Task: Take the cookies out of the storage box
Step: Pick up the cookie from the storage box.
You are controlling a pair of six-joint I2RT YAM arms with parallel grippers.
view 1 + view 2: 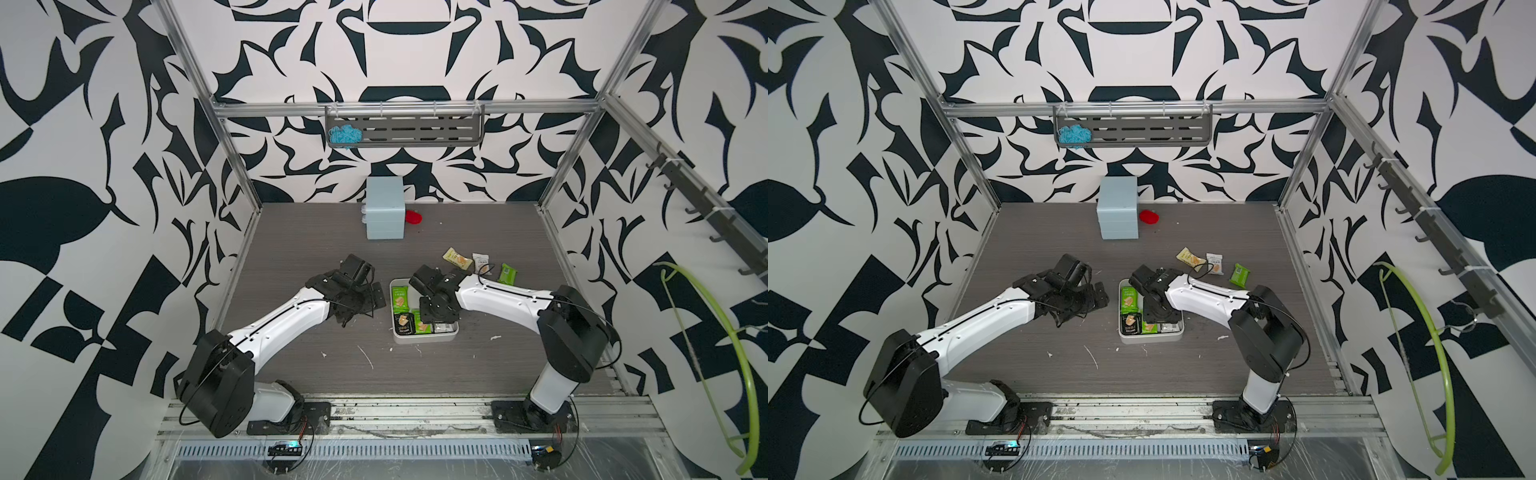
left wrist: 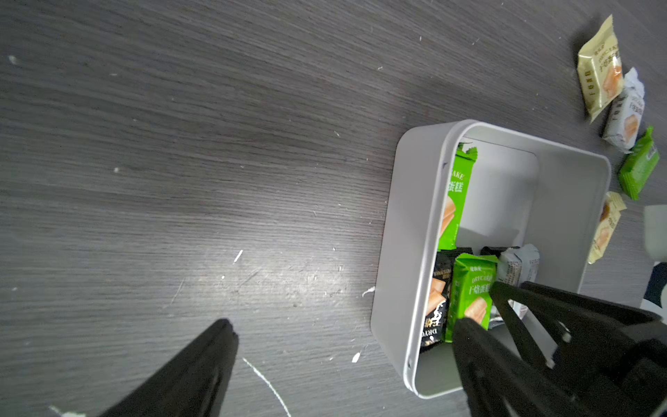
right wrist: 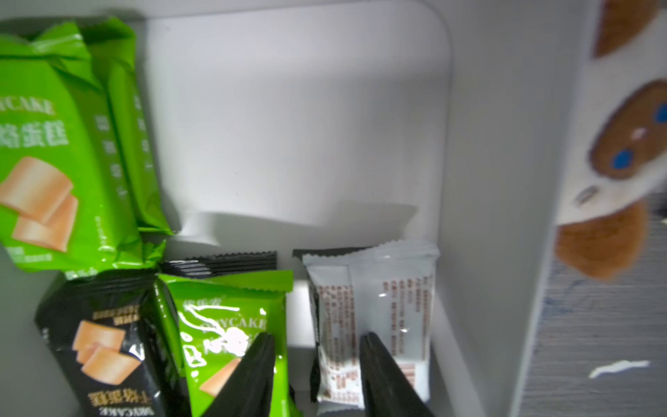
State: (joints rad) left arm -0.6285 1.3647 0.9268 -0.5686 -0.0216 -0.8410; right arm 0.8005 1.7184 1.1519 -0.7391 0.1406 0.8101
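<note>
Grey wood-grain tabletop [image 1: 311, 249], and the white storage box [image 1: 424, 337] sits mid-table, just in front of the right arm. Down inside it goes the right gripper [image 3: 317, 346], jaws part-way apart with nothing pinched, tips between a green packet [image 3: 223, 325] and a white packet [image 3: 382, 303]. The cookies [image 3: 54, 162] crowd the box's near wall and the side toward the left arm. Four loose packets [image 1: 482, 264] lie on the table beyond. The left gripper [image 2: 341, 325] hovers at the box's edge, jaws spread wide, empty.

The dark grey wood-grain desk [image 1: 311, 249] bears a shallow white plastic storage box [image 1: 424, 337], a light-blue drawer cabinet [image 1: 384, 214], a small red lump [image 1: 413, 217], perhaps cloth, two cream-yellow snack packets [image 1: 457, 258], a white snack packet [image 1: 482, 264] and a green snack packet [image 1: 508, 274].
</note>
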